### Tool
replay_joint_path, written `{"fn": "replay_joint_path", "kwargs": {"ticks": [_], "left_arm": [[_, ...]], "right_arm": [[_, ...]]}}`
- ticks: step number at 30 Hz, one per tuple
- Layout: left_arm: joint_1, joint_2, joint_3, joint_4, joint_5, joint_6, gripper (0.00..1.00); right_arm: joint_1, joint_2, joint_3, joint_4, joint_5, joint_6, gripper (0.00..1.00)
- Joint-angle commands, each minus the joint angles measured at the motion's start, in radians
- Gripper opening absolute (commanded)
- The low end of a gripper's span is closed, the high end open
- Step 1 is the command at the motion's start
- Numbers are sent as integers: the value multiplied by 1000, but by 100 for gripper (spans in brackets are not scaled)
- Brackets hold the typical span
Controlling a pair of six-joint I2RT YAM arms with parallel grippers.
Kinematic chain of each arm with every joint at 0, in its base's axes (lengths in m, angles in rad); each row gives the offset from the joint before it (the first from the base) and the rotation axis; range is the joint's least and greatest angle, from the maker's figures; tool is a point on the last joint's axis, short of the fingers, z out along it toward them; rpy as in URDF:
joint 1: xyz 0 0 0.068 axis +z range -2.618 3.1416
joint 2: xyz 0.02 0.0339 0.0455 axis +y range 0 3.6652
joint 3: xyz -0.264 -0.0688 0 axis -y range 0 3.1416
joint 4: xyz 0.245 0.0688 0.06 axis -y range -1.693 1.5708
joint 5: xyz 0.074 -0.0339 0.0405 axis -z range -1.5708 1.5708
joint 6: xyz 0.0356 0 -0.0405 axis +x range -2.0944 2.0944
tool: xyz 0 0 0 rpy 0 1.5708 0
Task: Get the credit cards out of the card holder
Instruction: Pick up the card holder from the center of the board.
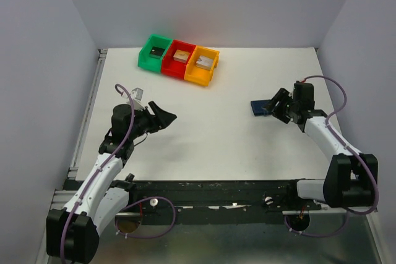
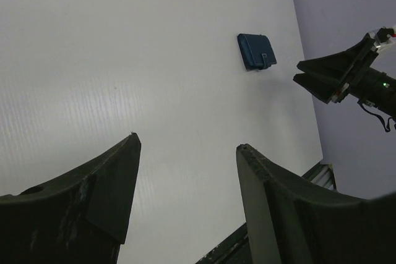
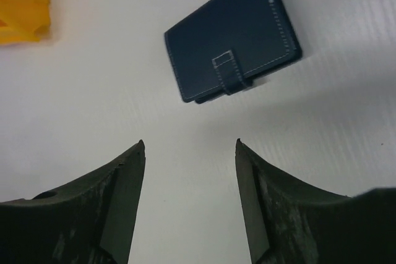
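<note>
The card holder (image 1: 259, 107) is a dark navy wallet lying closed on the white table at the right, its strap tab fastened. It also shows in the right wrist view (image 3: 232, 35) and small in the left wrist view (image 2: 256, 51). No credit cards are in view. My right gripper (image 1: 276, 105) is open and empty, just right of the holder; in its wrist view (image 3: 190, 143) the holder lies a short way beyond the fingertips. My left gripper (image 1: 166, 115) is open and empty at the left, far from the holder, and shows in its wrist view (image 2: 187, 140).
Three joined bins stand at the back: green (image 1: 154, 51), red (image 1: 179, 59) and orange (image 1: 202, 65), each with a small block inside. The orange bin's corner shows in the right wrist view (image 3: 21, 4). A metal rail (image 1: 86, 109) edges the table's left side.
</note>
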State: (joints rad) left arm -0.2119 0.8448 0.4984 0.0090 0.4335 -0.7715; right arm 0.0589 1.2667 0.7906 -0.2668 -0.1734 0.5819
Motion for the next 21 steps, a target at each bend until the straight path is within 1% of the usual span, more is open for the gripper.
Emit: {"fn": "replay_joint_path", "kwargs": {"ticks": [1, 5, 13, 21], "left_arm": [[-4, 7, -11, -29, -16, 1, 73], [-4, 36, -3, -24, -10, 1, 73], [-4, 51, 6, -29, -6, 11, 73], [-4, 66, 6, -27, -6, 15, 73]], "right_arm": [[-108, 78, -50, 124, -20, 122, 65], [-137, 157, -18, 164, 11, 131, 57], [-171, 292, 59, 178, 40, 131, 54], [-182, 342, 70, 186, 45, 122, 54]]}}
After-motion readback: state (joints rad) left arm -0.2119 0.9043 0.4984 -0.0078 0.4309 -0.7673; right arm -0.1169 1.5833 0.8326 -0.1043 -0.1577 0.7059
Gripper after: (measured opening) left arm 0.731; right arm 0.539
